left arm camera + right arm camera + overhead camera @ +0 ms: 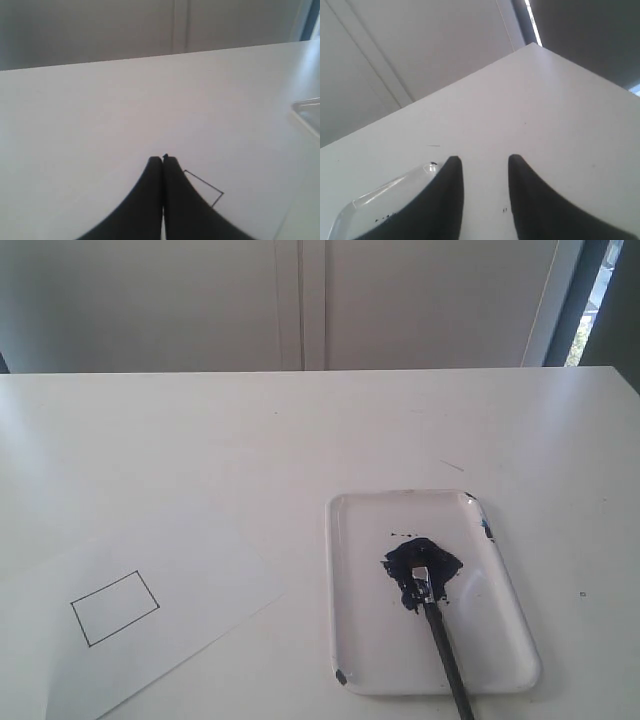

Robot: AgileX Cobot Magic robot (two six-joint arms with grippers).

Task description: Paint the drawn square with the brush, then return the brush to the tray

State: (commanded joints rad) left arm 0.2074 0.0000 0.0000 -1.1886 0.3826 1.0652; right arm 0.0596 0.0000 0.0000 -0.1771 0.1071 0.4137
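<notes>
Desk (250, 440): white. Tray (365, 580), right side: holds the brush (441, 630), bristles in navy paint (405, 562), handle crossing the near rim. Paper (200, 580), left side: square (115, 608), unpainted. Left fingers (150, 190): pressed together, empty. Right fingers (447, 195): apart, empty.

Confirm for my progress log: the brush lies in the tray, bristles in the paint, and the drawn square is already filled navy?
Not quite: the exterior view shows the drawn square empty, white inside its outline. The brush does lie in the tray, bristles in the paint.
</notes>
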